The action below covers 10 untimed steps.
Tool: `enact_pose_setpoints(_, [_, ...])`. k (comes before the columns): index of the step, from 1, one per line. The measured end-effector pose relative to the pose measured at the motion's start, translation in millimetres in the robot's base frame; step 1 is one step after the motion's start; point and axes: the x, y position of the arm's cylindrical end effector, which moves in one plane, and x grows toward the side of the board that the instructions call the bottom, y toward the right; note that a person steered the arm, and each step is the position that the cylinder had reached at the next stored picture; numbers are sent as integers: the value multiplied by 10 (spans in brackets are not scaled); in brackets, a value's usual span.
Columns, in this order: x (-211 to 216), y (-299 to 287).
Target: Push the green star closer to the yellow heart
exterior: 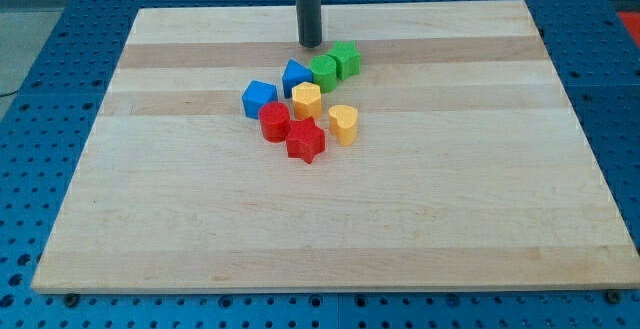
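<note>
Camera view, you see: my tip (310,45) just left of green star (345,60); yellow heart (343,124) below, apart; no fingers, bare rod.

My tip (310,45) rests on the wooden counter (450,209), just far-left of two touching green blocks (336,65). Near them lie two blue blocks (277,88), a yellow hexagon (306,99), the yellow heart (343,124), a red cylinder (275,122) and a red star (306,141).

I can read no text, label, brand, number or sign anywhere: not on the wooden surface (400,219), nor on any coloured block.
</note>
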Motion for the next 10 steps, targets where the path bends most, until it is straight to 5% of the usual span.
enact_pose_setpoints(4, [217,58])
enact_pose_setpoints(8, [688,827])
enact_pose_setpoints(10, [423,929])
